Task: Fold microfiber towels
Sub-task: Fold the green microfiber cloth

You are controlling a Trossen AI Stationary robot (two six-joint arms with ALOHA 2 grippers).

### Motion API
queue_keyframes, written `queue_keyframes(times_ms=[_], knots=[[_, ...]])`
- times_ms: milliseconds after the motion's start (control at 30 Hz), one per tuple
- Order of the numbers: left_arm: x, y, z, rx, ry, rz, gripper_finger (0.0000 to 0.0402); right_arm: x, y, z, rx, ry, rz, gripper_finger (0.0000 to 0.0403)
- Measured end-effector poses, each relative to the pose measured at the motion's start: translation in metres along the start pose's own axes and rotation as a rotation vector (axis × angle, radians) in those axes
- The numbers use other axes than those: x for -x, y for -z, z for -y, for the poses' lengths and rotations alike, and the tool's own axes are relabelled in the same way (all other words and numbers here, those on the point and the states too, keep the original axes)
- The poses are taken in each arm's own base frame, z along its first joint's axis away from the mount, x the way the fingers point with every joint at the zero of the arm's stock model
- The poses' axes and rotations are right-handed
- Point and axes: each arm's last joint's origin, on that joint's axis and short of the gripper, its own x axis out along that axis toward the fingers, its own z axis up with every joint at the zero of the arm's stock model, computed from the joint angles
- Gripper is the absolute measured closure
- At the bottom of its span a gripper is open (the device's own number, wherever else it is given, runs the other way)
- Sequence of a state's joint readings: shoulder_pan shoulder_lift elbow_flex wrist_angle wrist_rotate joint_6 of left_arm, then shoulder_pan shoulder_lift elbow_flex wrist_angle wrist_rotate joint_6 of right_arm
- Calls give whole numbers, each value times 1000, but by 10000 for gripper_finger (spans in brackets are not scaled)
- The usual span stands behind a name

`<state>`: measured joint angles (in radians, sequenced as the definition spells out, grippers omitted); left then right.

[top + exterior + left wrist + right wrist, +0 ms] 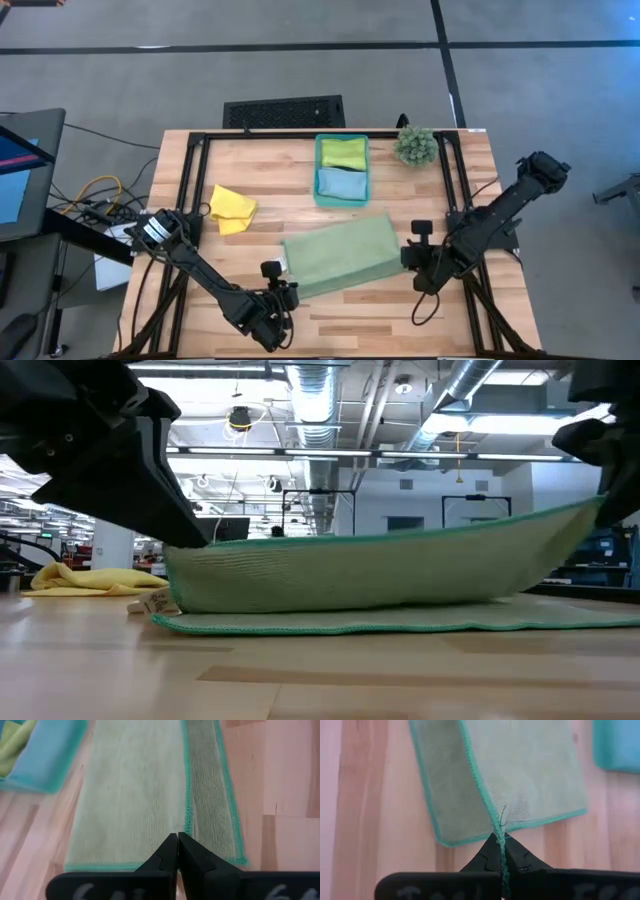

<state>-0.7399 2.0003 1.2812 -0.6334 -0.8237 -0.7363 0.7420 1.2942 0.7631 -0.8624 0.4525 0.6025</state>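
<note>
From above, we see the pale green towel (340, 256) spread at the middle of the worktop (250, 170). Our left hand (283, 293) pinches its edge at 8 o'clock and our right hand (415, 255) pinches the opposite end at 3 o'clock. The yellow towel (231, 209) lies well apart at 10 o'clock. The bin (341, 196), at 12 o'clock, holds the lime green towel (343, 152) and the light blue towel (340, 182). The plant (415, 146) sits beside it.

From worktop height, the pinched edge stands raised over the flat lower layer. If one hand moves ahead of the other, we judge the fold will skew.

Past the left wrist, the fingers (167, 852) are pressed together on the teal hem, and the grip looks shallow. A tug could pull the hem free.

Past the right wrist, the fingers (490, 855) nip a thin fold of hem. The same slip threatens here.

We judge there is open wood toward 6 o'clock. Toward 12 o'clock the bin stands near, so a long carry could nudge it.
</note>
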Motion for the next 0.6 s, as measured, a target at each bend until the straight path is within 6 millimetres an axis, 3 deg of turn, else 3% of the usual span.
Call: queue_keyframes(times_ms=[300, 600], knots=[[7, -10, -4, -82, -132, 103, 402, -33, 6, -24, 107, 74, -123, 394], [22, -23, -18, -238, -370, 198, 402, -49, 3, -12, 62, 211, -169, 393]])
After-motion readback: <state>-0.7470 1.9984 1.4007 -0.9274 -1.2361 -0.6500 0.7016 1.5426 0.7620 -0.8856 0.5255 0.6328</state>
